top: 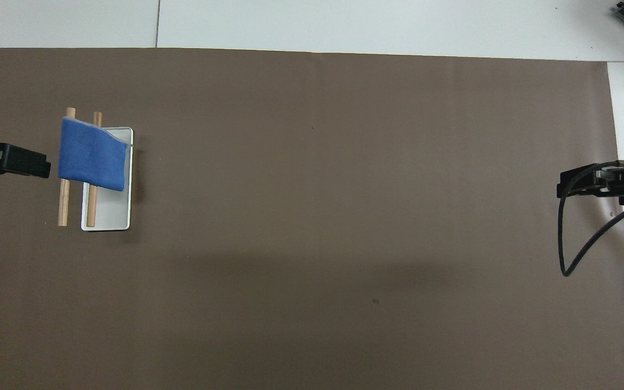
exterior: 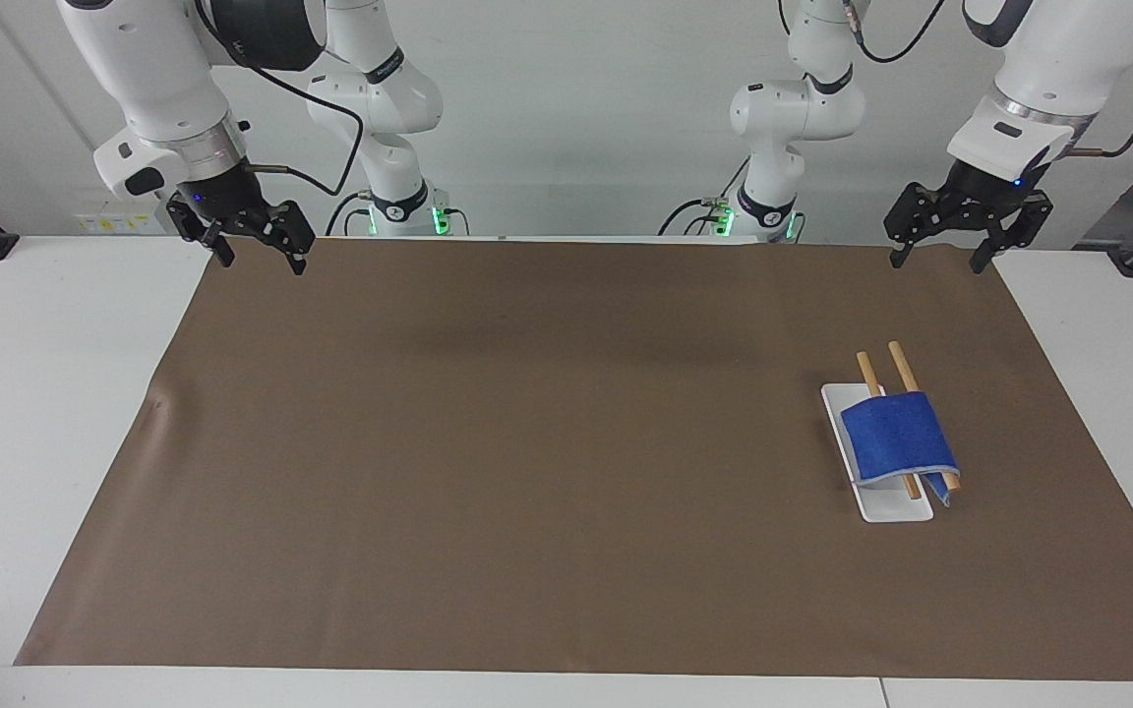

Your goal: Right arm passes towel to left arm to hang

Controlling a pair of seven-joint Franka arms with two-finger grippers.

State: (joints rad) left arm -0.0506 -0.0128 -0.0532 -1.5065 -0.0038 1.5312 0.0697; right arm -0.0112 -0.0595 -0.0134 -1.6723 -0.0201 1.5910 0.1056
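Note:
The royal-blue towel [exterior: 896,438] hangs draped over two wooden rods [exterior: 901,366] of a small rack with a white base [exterior: 883,508], at the left arm's end of the table. It also shows in the overhead view [top: 92,157]. My left gripper [exterior: 933,260] is open and empty, raised over the mat's corner by its base, well apart from the towel; in the overhead view [top: 22,163] it shows beside the rack. My right gripper [exterior: 264,260] is open and empty and waits raised over the mat's corner at the right arm's end; it also shows in the overhead view [top: 588,184].
A brown mat [exterior: 527,442] covers most of the white table [exterior: 35,393]. A black cable [top: 566,254] loops down from the right gripper. Nothing else lies on the mat.

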